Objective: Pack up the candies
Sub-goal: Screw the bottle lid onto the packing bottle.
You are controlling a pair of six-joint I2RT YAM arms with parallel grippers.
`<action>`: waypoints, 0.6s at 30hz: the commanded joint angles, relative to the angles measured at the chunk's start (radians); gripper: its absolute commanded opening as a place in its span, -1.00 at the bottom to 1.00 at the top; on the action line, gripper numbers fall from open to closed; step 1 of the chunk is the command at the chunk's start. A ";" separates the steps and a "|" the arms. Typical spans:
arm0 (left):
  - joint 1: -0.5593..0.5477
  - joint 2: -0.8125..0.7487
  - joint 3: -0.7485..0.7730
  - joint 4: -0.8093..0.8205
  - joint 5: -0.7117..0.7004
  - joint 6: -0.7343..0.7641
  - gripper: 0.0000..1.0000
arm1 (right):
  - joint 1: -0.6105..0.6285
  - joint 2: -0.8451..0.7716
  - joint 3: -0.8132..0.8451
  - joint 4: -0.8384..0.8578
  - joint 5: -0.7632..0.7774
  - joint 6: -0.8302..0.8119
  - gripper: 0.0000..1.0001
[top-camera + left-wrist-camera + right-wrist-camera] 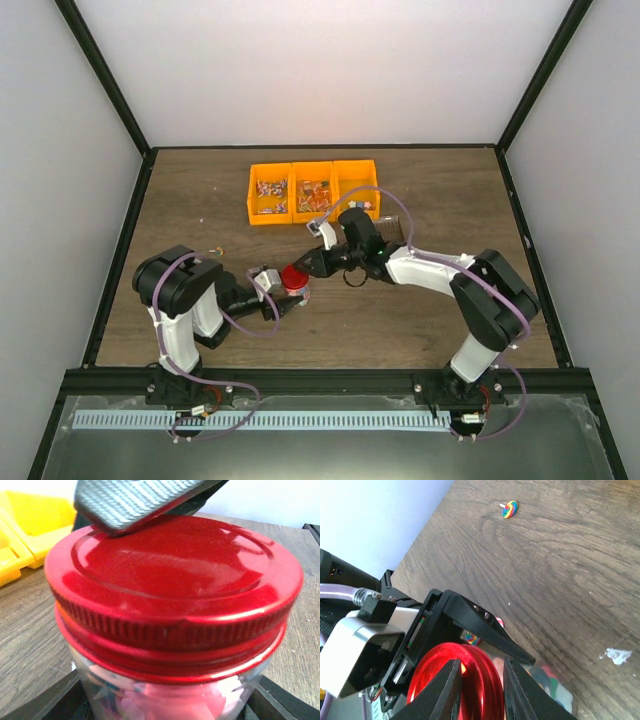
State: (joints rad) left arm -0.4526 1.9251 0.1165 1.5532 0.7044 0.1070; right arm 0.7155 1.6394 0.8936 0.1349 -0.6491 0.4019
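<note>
Though within jar [87, 676], candies [170, 701]: axis indiscernible

Pink and white candies [150, 700] press against the clear wall of the jar [92, 680], piled up to just below its red lid [175, 580]. From the other side, green and blue pieces show through the glass too. More small wrapped pieces lie loose in the left and middle compartments of the orange tray [293, 205]. One rainbow-swirl sweet [509, 509] lies alone on the bare surface [560, 570], well apart from the jar.
</note>
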 commanded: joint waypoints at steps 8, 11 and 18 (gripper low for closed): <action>-0.017 0.088 -0.035 0.214 0.023 -0.028 -0.09 | 0.003 0.009 0.047 0.027 0.030 -0.037 -0.65; -0.017 0.086 -0.036 0.214 0.020 -0.029 -0.09 | 0.004 0.000 0.044 0.018 0.034 -0.046 -0.72; -0.016 0.085 -0.034 0.207 0.010 -0.034 -0.09 | 0.004 0.026 0.016 0.035 -0.035 -0.028 -0.81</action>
State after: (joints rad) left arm -0.4534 1.9297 0.1219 1.5532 0.7086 0.1093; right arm 0.7158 1.6623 0.9211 0.1616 -0.6456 0.3752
